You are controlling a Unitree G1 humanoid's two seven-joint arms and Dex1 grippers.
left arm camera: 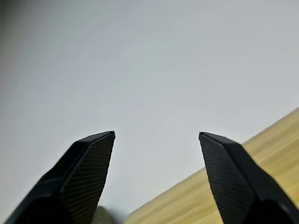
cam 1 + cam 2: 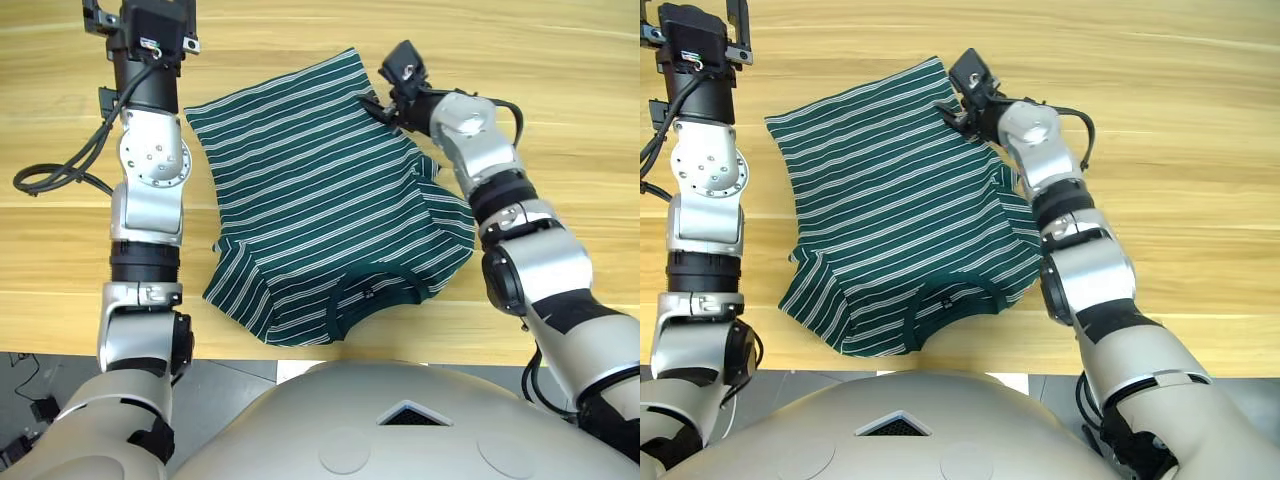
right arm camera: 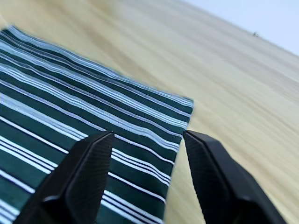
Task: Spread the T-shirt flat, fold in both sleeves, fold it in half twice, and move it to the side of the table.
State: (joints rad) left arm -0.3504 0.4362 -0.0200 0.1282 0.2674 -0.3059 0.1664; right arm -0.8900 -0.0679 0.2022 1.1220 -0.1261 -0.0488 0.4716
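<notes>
The shirt's (image 2: 310, 200) far right corner is being bracketed by the open right hand (image 3: 147, 135), the open left hand (image 1: 156, 135) being held well away.

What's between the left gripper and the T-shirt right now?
Nothing but bare wooden table, as the head views show. The left gripper, jaws open, sits off the T-shirt at its far left corner, apart from the cloth.

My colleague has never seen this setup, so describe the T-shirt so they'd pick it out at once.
On the wooden table, look between the robot's two arms. The T-shirt lies there, collar toward the robot, the right gripper over its far corner. It alone is cloth: dark green with thin white stripes.
</notes>
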